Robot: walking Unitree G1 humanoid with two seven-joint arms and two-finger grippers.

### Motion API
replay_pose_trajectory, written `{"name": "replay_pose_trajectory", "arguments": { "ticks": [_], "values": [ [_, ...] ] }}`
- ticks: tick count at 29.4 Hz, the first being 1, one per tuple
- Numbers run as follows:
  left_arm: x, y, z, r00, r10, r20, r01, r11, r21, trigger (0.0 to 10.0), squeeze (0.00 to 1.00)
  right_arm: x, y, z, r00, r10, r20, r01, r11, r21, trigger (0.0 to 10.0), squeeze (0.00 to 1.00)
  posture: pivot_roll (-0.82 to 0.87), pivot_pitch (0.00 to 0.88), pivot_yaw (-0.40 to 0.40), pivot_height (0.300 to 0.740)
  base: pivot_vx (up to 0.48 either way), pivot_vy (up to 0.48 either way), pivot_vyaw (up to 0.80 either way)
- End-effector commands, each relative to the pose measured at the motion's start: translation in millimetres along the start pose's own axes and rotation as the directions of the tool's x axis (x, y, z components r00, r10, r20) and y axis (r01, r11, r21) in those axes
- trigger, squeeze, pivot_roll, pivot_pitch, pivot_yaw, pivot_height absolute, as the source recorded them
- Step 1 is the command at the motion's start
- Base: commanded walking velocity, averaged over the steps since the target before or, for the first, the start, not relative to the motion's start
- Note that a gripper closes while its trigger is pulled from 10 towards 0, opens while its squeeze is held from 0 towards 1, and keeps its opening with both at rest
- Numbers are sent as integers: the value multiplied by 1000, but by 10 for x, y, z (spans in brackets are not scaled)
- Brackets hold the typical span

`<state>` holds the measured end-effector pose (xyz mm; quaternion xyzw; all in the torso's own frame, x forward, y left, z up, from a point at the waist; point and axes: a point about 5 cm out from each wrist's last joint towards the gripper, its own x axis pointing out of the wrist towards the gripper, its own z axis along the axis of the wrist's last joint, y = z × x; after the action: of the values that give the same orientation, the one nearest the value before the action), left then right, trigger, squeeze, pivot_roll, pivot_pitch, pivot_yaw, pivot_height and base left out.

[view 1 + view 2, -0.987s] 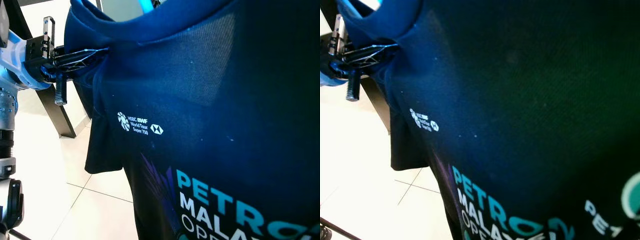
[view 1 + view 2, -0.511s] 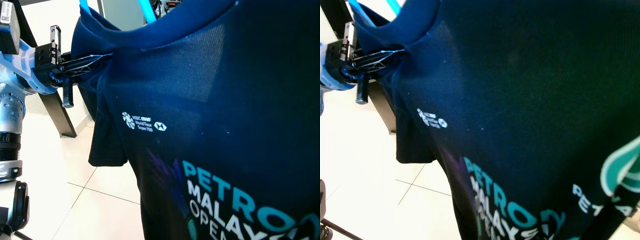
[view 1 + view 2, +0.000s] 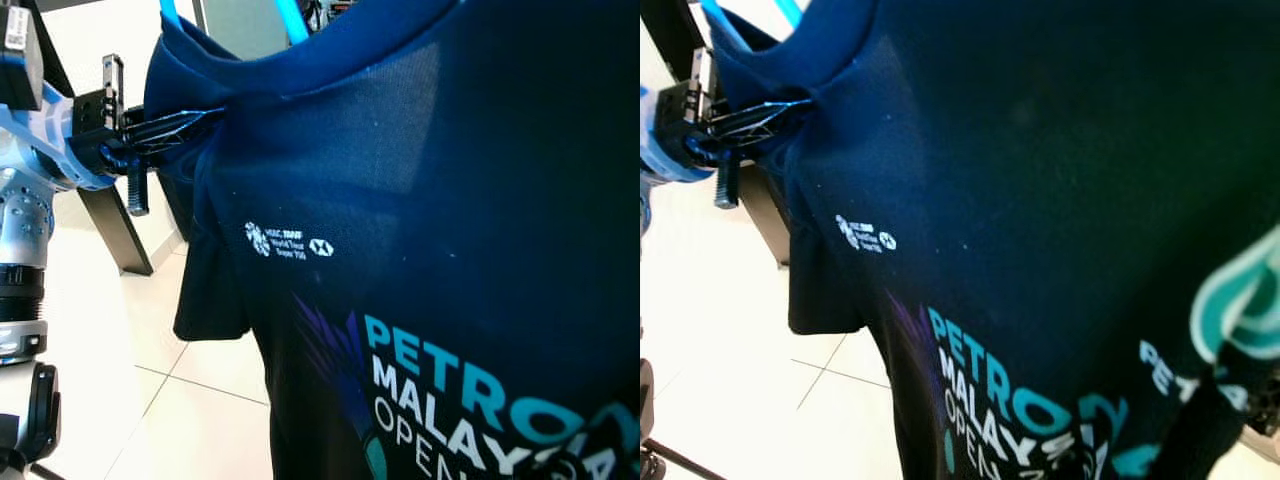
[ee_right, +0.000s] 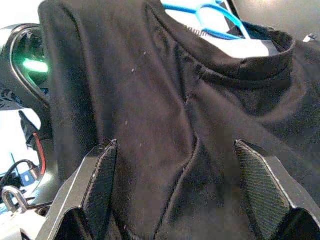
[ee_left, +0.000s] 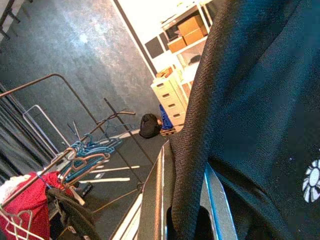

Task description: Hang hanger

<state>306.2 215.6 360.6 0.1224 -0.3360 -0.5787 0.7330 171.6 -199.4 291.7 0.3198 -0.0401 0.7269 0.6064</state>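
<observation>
A: What was the left gripper (image 3: 175, 128) doing?

B: Its two long black fingers were pinched together on the shoulder seam of the dark navy sports T-shirt (image 3: 420, 200), at about ten o'clock in the head view. The silver left arm (image 3: 30, 170) reached in from nine o'clock.

A: And the right gripper (image 4: 180, 185)?

B: In its wrist view its fingers (image 4: 102, 175) stood wide apart, the shirt's dark cloth between them, close under the collar. Whether they touched the cloth could not be told.

A: Where was the hanger?

B: The bright blue plastic hanger (image 4: 215, 20) sat inside the shirt's neck opening, its loops rising out of the collar; in the left eye view a blue strip of it showed at twelve o'clock.

A: What lay around that?

B: A pale tiled floor (image 3: 190, 420) at seven o'clock, and a dark slanted leg (image 3: 115, 225) behind the left gripper. The left wrist view caught a metal rack holding teal hangers (image 5: 90, 150) and a red garment (image 5: 25, 200).
</observation>
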Motion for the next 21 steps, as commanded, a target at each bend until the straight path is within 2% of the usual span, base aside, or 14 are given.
{"name": "replay_pose_trajectory", "arguments": {
  "ticks": [1,5,8,9,11,14,15,21],
  "values": [
    [-45,10,-7,999,27,18,-27,1000,1,10000,0,-5,33,6,1000,-21,-18,20,1000,-18,10000,0,-73,29,44,740,0,0,0],
    [-60,14,-10,999,33,18,-33,999,1,10000,0,-40,25,-2,999,-48,-19,47,999,-16,10000,0,-74,27,44,740,0,0,0],
    [-101,4,-29,999,45,17,-45,999,-5,10000,0,-310,-72,-36,975,-222,1,222,975,1,10000,0,-74,24,43,740,0,0,0],
    [-101,4,-29,999,45,17,-45,999,-5,10000,0,-310,-72,-36,975,-222,1,222,975,1,10000,0,-74,24,43,740,0,0,0],
    [-118,-18,-51,999,45,16,-45,999,-15,10000,0,-429,-106,-58,958,-288,14,288,958,20,10000,0,-74,22,42,740,0,0,0],
    [-120,-23,-56,999,45,16,-45,999,-18,10000,0,-445,-114,-65,955,-297,17,297,955,26,10000,0,-74,22,42,740,0,0,0],
    [-121,-23,-56,999,46,17,-46,999,-18,10000,0,-449,-125,-70,953,-303,18,302,953,30,0,0,-74,22,42,740,0,0,0],
    [-120,-17,-54,999,48,20,-48,999,-16,10000,0,-451,-135,-79,951,-308,17,307,951,35,0,0,-74,22,42,740,0,0,0]
  ]
}}
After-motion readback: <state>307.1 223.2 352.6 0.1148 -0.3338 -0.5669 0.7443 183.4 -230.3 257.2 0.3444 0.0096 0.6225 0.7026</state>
